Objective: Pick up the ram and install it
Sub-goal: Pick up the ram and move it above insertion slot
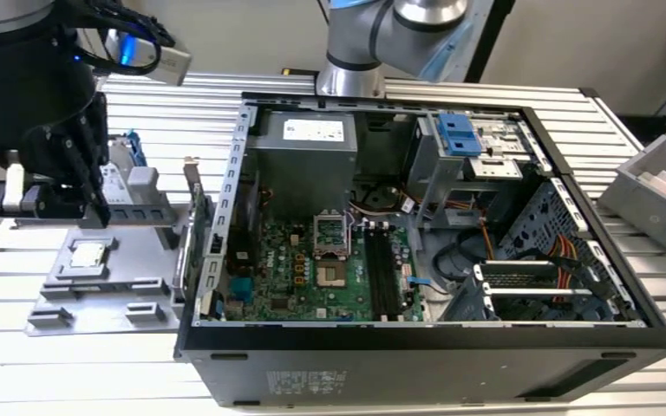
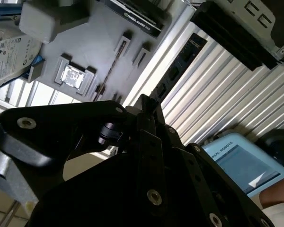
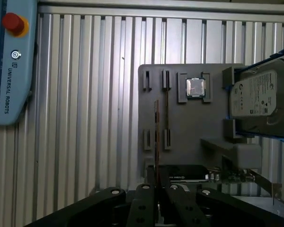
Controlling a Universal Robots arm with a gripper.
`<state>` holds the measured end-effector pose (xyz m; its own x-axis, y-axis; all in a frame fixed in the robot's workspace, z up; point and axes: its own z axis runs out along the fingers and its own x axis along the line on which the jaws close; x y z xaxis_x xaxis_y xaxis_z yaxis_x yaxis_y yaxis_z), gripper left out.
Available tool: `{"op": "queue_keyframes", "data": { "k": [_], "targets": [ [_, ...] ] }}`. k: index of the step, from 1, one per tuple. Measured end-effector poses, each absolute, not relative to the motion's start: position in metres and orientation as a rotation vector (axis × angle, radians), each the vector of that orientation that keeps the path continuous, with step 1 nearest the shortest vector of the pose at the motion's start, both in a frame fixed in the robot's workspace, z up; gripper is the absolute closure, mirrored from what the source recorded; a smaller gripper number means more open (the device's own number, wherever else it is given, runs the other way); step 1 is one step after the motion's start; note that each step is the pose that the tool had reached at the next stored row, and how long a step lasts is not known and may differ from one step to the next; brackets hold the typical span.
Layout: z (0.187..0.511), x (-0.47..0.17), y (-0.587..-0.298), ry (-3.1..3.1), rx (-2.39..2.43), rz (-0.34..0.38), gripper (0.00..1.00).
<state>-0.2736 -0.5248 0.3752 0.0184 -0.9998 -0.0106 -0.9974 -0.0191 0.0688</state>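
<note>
At nine o'clock from the open case point(image 1: 426, 364), the pincer point(image 3: 159, 190) hung over the grey tray point(image 3: 189, 123) on the counter point(image 3: 85, 118); we could not tell whether it was clenched. The ram point(image 3: 156, 137) ran edge-on along its line, probably presenting flat faces for gripping.

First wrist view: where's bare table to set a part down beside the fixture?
The widest bare patch is the slatted table between the blue pendant and the gray fixture plate. The plate itself is crowded: CPU, hard drive and an expansion card sit on it.
</note>
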Motion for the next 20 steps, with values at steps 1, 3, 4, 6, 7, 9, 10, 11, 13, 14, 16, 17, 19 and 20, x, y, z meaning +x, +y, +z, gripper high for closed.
{"op": "queue_keyframes", "data": {
  "k": [1, 3, 4, 6, 7, 9, 10, 11, 13, 14, 16, 17, 19, 20],
  "targets": [
    [0.375, -0.270, -0.525, -2.170, 2.212, -0.087, 1.00],
    [0.375, -0.264, -0.525, -2.170, 2.212, -0.087, 1.00],
    [0.375, -0.261, -0.525, -2.169, 2.212, -0.087, 1.00],
    [0.375, -0.255, -0.525, -2.169, 2.212, -0.088, 1.00],
    [0.375, -0.252, -0.525, -2.169, 2.212, -0.088, 1.00],
    [0.375, -0.246, -0.525, -2.168, 2.212, -0.089, 1.00],
    [0.375, -0.243, -0.525, -2.168, 2.212, -0.089, 1.00],
    [0.375, -0.240, -0.525, -2.167, 2.212, -0.089, 1.00],
    [0.375, -0.232, -0.525, -2.167, 2.212, -0.090, 1.00],
    [0.375, -0.229, -0.525, -2.167, 2.211, -0.090, 1.00],
    [0.375, -0.225, -0.525, -2.166, 2.212, -0.091, 1.00],
    [0.375, -0.223, -0.525, -2.166, 2.212, -0.091, 1.00],
    [0.375, -0.219, -0.525, -2.166, 2.212, -0.091, 1.00],
    [0.375, -0.217, -0.525, -2.166, 2.212, -0.091, 1.00]
  ]
}}
